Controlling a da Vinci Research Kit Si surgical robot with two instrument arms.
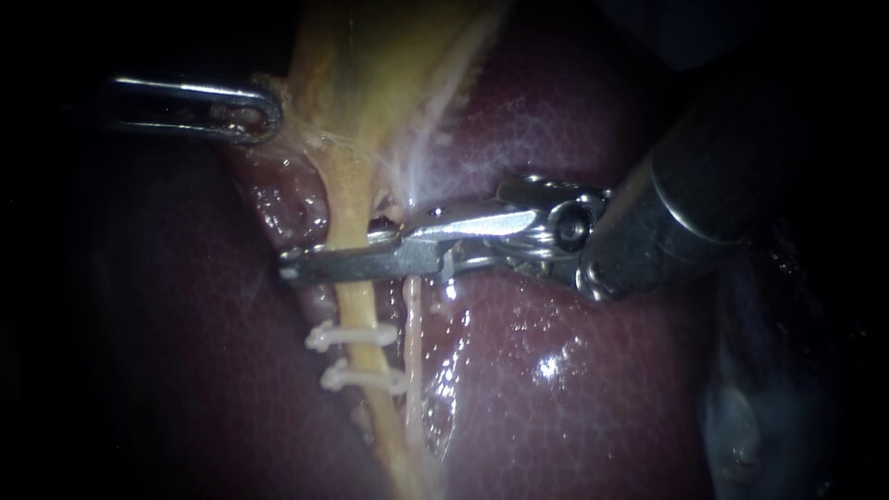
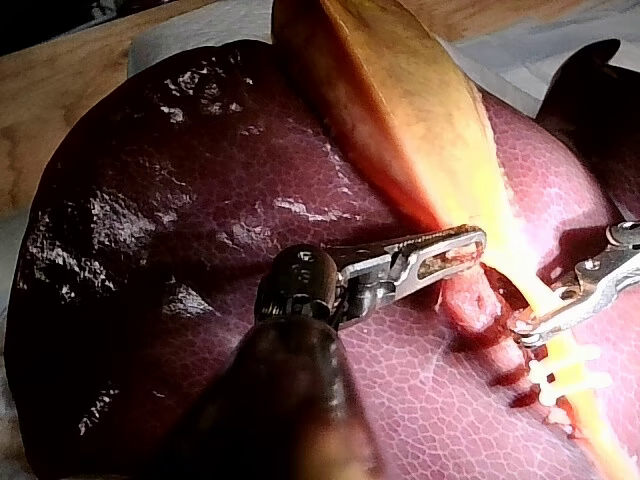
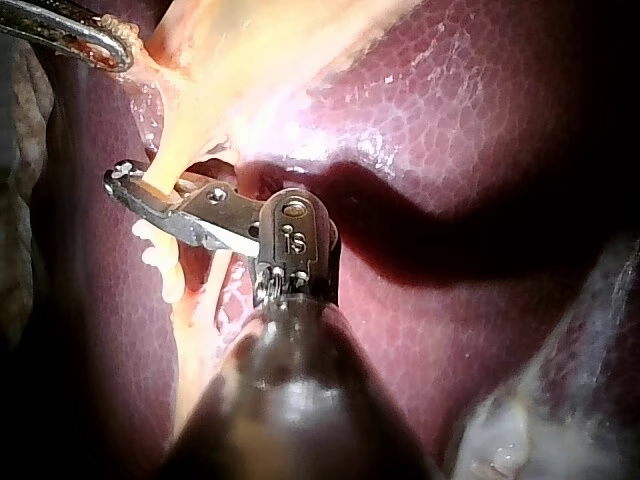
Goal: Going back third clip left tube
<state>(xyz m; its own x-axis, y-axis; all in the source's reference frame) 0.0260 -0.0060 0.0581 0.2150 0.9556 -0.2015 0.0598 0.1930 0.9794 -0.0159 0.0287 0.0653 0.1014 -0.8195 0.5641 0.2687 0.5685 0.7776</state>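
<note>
The yellow left tube [image 1: 356, 306] runs down from the gallbladder [image 1: 370, 65] and carries two white clips [image 1: 354, 335] one below the other. My right instrument [image 1: 298, 266] reaches across this tube just above the upper clip. Its jaws stand open by a narrow gap, one on each side of the tube. The right wrist view shows the same straddle at the right instrument's tip [image 3: 122, 180]. A thinner, pale right tube [image 1: 413, 356] lies beside the left one. My left instrument [image 1: 264, 113] is shut on the gallbladder's edge, also seen in the left wrist view [image 2: 468, 246].
Dark red liver [image 1: 574, 389] lies under and around both tubes. Whitish fibrous tissue [image 1: 417, 157] fans out between the gallbladder and the right instrument's wrist. A pale glistening fold [image 1: 732, 417] sits beyond the liver's right edge.
</note>
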